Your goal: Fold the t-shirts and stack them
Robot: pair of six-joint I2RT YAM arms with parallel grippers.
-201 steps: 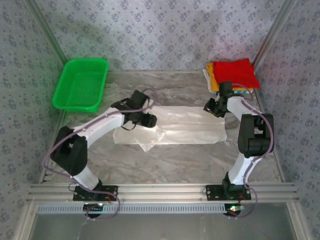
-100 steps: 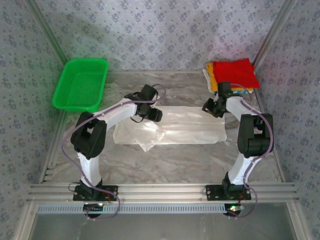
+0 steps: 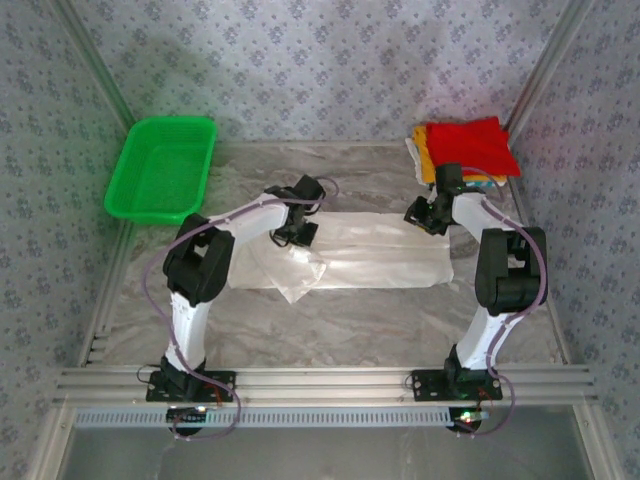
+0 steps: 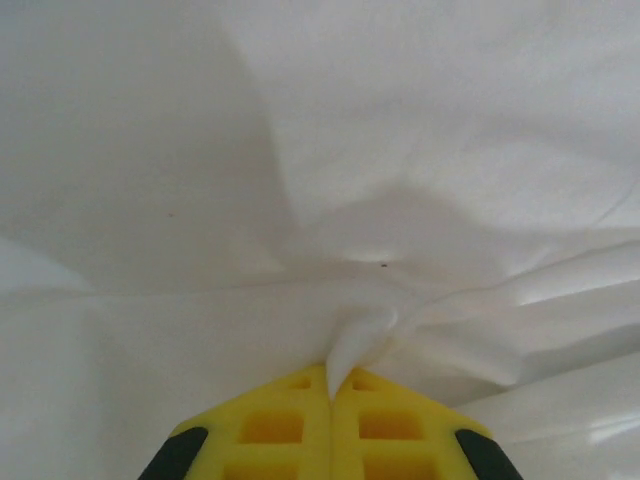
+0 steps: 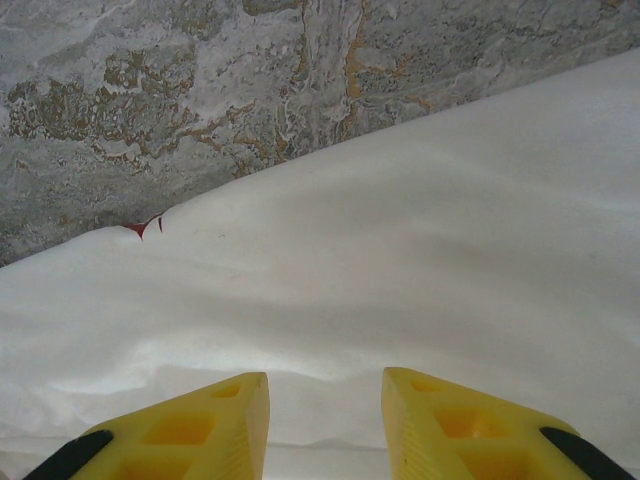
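While I watch the overhead feed, the white t-shirt [image 3: 370, 258] lies spread as a long band across the middle of the marbled surface [image 3: 330, 325], its long side running from 9 to 3 o'clock. One loose flap juts out towards 7 o'clock at its left end.

My left arm [image 3: 240, 222] reaches in from 7 o'clock and puts the left jaws down on the shirt's 10 o'clock part. On the left wrist feed those jaws are pressed together, pinching a small peak of white cloth [image 4: 355, 335], with creases fanning away from the pinch.

My right arm [image 3: 500, 270] stands at 4 o'clock and bends back towards the shirt's 2 o'clock corner. On the right wrist feed the right jaws are spread, with flat white cloth [image 5: 400, 250] showing in the gap and nothing gripped between them. I cannot tell whether they touch the cloth. Beyond them the shirt's edge crosses the bare surface [image 5: 200, 90] on a slant, and a sliver of red print [image 5: 143, 227] peeks out at that edge.

At 1 o'clock on the surface sits the folded pile: a red tee [image 3: 470, 145] on top, a yellow-orange tee [image 3: 428, 165] showing under its left side. The green basket [image 3: 160, 175] sits at 10 o'clock, well apart from the shirt.
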